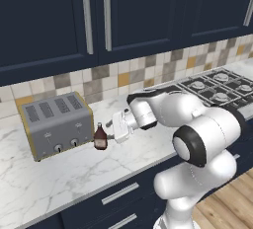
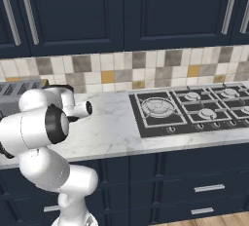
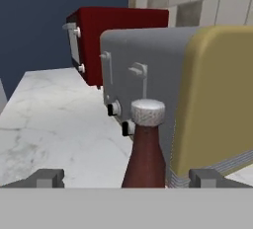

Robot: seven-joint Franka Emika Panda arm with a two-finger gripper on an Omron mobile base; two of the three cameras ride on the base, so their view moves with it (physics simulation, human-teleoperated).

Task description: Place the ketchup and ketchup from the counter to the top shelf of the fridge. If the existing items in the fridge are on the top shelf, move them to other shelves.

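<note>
One maroon ketchup bottle upright on the counter, just beside the grey toaster, my gripper spread wide, fingertips either side of it, not pinching.

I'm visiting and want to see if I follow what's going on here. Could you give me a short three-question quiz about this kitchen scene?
1. True or false: the pincer is already clamped on the ketchup bottle.
2. What stands right beside the bottle on the counter? A) kettle B) toaster C) pan
3. What colour is the bottle's cap?

Key
1. False: the pincer is open, with a finger on each side of the bottle, in the hand view.
2. B, the grey toaster with yellowish ends.
3. Pale grey-white, above a dark maroon neck.
</note>
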